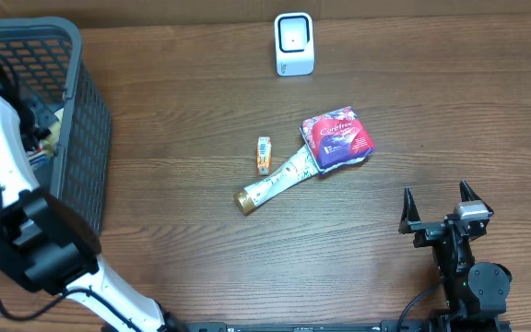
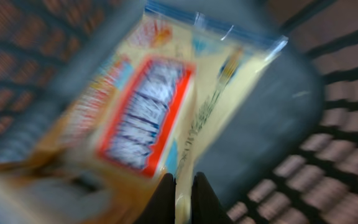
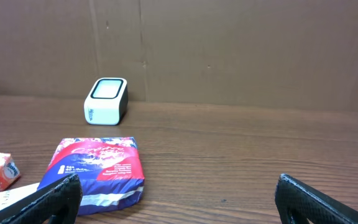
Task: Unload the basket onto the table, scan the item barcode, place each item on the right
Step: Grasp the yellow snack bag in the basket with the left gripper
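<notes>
Left hand (image 2: 184, 198) clenched on glossy flat yellow packet (image 2: 143, 112) inside mesh basket (image 1: 88, 138); right hand (image 3: 178, 183) released.

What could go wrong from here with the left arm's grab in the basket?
1. The left fingers look pinched on just the near edge of the yellow packet; it may slip or swing on lifting.
2. The basket has tall mesh walls; a dangling packet could snag coming out.
3. The wrist view is blurred and no barcode shows, so the packet may reach the scanner facing wrong.
</notes>
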Controlling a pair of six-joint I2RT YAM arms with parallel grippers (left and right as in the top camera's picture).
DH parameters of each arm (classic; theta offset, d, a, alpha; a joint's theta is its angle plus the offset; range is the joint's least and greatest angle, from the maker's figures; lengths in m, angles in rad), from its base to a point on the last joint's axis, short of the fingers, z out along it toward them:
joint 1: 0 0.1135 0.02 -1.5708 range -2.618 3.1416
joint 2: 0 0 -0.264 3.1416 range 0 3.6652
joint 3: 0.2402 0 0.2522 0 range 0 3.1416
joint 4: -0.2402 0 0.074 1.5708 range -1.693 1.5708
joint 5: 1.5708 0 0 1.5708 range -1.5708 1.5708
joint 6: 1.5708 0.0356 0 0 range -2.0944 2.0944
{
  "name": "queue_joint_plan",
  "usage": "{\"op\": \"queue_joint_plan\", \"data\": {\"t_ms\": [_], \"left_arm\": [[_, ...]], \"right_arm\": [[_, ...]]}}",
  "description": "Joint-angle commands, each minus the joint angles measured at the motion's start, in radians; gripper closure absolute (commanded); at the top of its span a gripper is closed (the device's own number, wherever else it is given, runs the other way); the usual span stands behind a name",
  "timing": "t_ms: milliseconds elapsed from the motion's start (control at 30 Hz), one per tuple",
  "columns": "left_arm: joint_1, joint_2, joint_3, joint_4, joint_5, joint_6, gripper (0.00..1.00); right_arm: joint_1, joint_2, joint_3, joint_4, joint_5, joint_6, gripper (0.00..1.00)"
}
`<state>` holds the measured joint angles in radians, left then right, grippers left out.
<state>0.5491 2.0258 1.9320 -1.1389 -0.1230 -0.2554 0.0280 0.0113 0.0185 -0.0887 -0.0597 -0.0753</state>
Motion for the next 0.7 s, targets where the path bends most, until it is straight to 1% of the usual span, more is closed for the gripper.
{"op": "queue_joint_plan", "data": {"t_ms": [0, 167, 267, 300, 333, 367, 400, 433, 467, 500, 533, 567, 667], "left_arm": [[-0.002, -0.148, 0.117, -0.025, 0.075, -0.030, 0.96], [-0.002, -0.293, 0.130, -0.020, 0.124, -0.037, 0.96], [-0.002, -0.352, 0.130, -0.019, 0.071, -0.036, 0.96], [-0.002, -0.356, 0.130, -0.031, 0.026, -0.037, 0.96], [-0.002, -0.352, 0.126, -0.040, 0.012, -0.037, 0.93], [-0.002, -0.346, 0.115, -0.044, 0.008, -0.036, 0.87], [0.000, -0.337, 0.100, -0.045, 0.008, -0.037, 0.74], [0.000, -0.325, 0.082, -0.041, 0.008, -0.037, 0.55], [0.000, -0.307, 0.062, -0.030, 0.008, -0.037, 0.31], [0.000, -0.274, 0.034, -0.013, 0.009, -0.037, 0.11], [0.000, -0.250, 0.023, -0.006, 0.010, -0.036, 0.03], [0.000, -0.225, 0.018, -0.005, 0.010, -0.035, 0.00], [0.000, -0.138, 0.018, -0.007, 0.027, -0.010, 0.00]], "right_arm": [[0.005, -0.006, -0.010, 0.008, 0.006, 0.000, 0.00], [0.005, -0.006, -0.010, 0.008, 0.006, 0.000, 0.00], [0.005, -0.006, -0.010, 0.008, 0.007, 0.000, 0.00], [0.005, -0.006, -0.010, 0.008, 0.006, 0.000, 0.00], [0.005, -0.006, -0.010, 0.007, 0.007, 0.000, 0.00], [0.005, -0.006, -0.010, 0.008, 0.007, -0.001, 0.00], [0.005, -0.006, -0.010, 0.008, 0.007, 0.000, 0.00], [0.005, -0.006, -0.010, 0.008, 0.006, 0.000, 0.00], [0.005, -0.006, -0.010, 0.008, 0.006, 0.000, 0.00], [0.005, -0.006, -0.010, 0.008, 0.007, 0.000, 0.00], [0.005, -0.006, -0.010, 0.008, 0.007, 0.000, 0.00], [0.005, -0.006, -0.010, 0.008, 0.006, 0.000, 0.00], [0.005, -0.006, -0.010, 0.008, 0.006, -0.001, 0.00]]}}
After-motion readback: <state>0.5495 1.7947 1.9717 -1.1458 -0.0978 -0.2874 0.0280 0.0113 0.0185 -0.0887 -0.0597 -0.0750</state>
